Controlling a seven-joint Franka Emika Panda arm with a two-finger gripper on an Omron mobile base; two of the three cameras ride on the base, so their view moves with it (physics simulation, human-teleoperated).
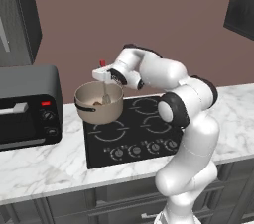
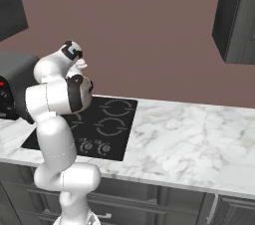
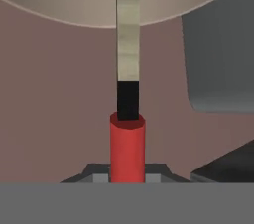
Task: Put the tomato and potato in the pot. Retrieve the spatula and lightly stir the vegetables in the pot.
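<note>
The gripper (image 1: 103, 75) is clamped on the spatula (image 1: 105, 89), holding its red handle (image 3: 127, 146) between the two dark tips, with the shaft pointing straight down into the pot (image 1: 98, 103). In the left base view the handle's top pokes out as a small red stub above the white hand, and the slim shaft drops to a small head near the pot's floor. What lies in the pot is hard to read: a brownish patch beside the spatula's head may be the potato (image 1: 97, 103), and no red ball can be made out there (the near wall hides much of the floor). The pot's dark handle sticks out toward the toaster oven (image 1: 27, 106) on the left.

In the right base view the robot's own arm blocks the pot and the hand entirely, and only part of the cooktop (image 2: 107, 124) shows past it.

The arm rises from the floor in front of the counter (image 1: 44, 168), bends at a dark elbow over the cooktop, and reaches forward and left, the wrist turned so the hand hangs over the pot.
</note>
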